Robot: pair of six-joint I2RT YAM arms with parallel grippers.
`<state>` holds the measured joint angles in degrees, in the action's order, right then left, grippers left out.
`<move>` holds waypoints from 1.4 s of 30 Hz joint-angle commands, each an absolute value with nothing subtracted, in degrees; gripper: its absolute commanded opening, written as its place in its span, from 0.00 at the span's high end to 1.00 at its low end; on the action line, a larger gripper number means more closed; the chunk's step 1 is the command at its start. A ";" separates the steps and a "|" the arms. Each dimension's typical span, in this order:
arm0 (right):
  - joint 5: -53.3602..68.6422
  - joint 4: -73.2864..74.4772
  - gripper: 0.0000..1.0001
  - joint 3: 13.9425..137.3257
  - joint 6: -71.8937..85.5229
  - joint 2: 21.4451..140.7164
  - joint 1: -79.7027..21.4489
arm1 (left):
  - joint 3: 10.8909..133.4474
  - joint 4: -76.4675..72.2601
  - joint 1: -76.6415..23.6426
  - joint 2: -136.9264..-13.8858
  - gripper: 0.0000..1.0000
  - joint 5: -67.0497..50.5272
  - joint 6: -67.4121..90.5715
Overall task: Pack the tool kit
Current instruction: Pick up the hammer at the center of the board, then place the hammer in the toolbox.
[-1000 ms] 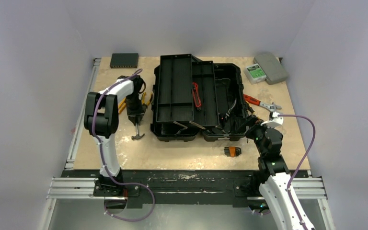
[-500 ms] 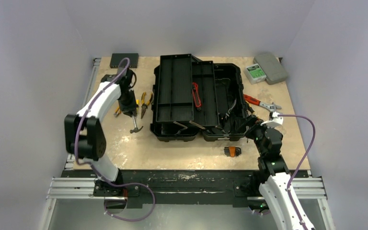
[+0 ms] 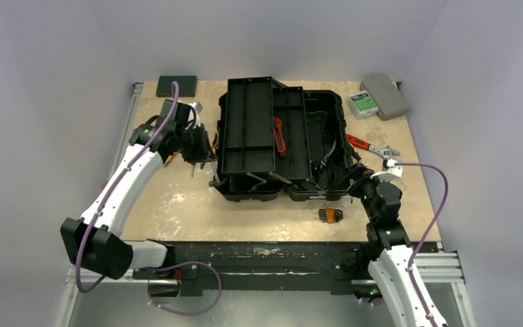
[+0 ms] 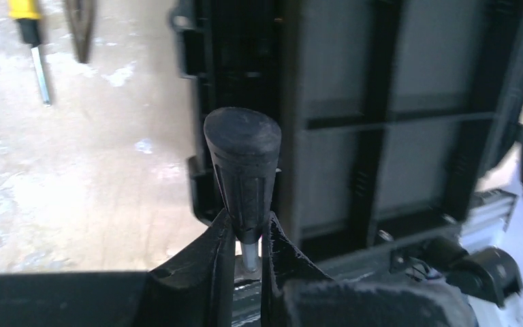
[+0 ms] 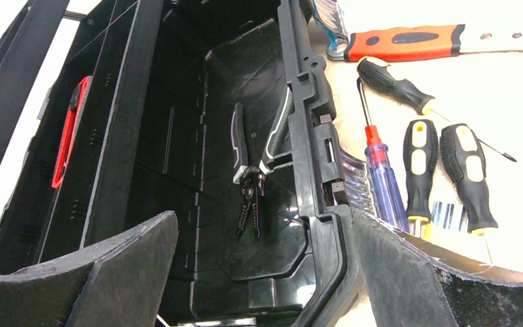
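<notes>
The black toolbox lies open in the middle of the table, its tray folded over the left half. My left gripper is shut on a hammer, gripping at the foot of its black rubber handle, beside the box's left wall. Black-handled pliers and a red knife lie inside. My right gripper is open and straddles the box's front right wall. A red-handled wrench and several screwdrivers lie on the table to the right.
A yellow screwdriver and plier tips lie left of the box. A hex key set sits near the front edge. A grey case, a green-labelled box and a thin black device stand at the back.
My left gripper shut on the hammer, lifted it off the table and carried it right, up against the toolbox's left side. The right arm has not moved.
</notes>
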<state>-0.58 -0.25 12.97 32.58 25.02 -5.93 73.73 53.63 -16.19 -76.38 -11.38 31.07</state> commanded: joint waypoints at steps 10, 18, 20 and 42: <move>2.37 -1.03 0.01 13.38 31.10 17.54 -5.79 | 78.38 36.64 -27.75 -66.79 1.00 -19.54 38.09; 24.69 -3.02 0.01 28.37 33.32 19.98 -5.80 | 78.63 36.05 -29.98 -64.53 1.00 -22.96 37.49; 31.55 -4.65 0.01 31.27 35.90 23.85 -5.77 | 77.41 34.05 -29.97 -63.81 1.00 -23.52 38.11; 40.64 -0.74 0.09 48.98 28.33 46.27 -25.52 | 84.34 20.45 -43.52 -78.22 1.00 -32.35 40.76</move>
